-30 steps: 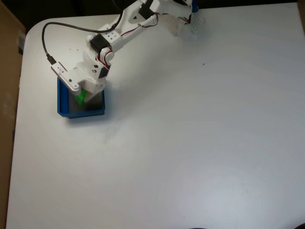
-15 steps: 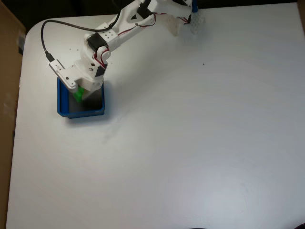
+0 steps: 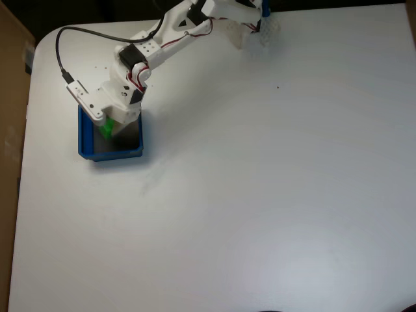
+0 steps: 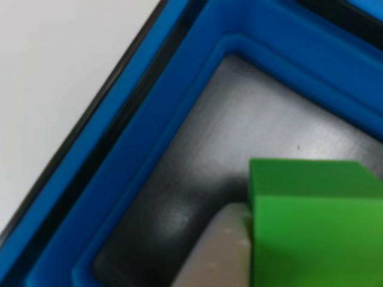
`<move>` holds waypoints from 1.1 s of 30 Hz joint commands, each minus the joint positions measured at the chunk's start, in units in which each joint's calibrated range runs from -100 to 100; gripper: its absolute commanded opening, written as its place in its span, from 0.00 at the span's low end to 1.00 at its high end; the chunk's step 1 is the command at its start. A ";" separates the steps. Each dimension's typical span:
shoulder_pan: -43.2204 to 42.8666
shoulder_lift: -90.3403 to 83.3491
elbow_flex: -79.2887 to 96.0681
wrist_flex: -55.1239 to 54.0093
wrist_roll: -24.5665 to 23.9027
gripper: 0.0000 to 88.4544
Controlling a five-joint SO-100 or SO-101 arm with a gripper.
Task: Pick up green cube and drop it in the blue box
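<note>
In the fixed view the white arm reaches from its base at the 12 o'clock edge of the white bench down toward 10 o'clock, with red and black wires along its links and a black cable looping off its wrist. The tool hangs over the blue box, which sits near the bench's 9 o'clock edge. The green cube shows as a bright green patch just under the white wrist housing, inside the box's outline at its 12 o'clock half, above the dark floor. In the other view, the cube fills the 4 o'clock corner, its top face and one side face both lit, and a pale tool finger lies flat against its 9 o'clock side, touching it; the finger on the far side is out of frame. The tool is clamped on the cube. Beneath and beyond the cube lies the box's dark grey floor, ringed by the thick stepped blue wall running from 7 o'clock up to 1 o'clock, with the white bench outside it at 10 o'clock. Whether the cube touches the floor or hangs just above it cannot be told.
</note>
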 commanded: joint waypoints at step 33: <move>0.53 -1.74 -3.56 -0.26 0.34 0.31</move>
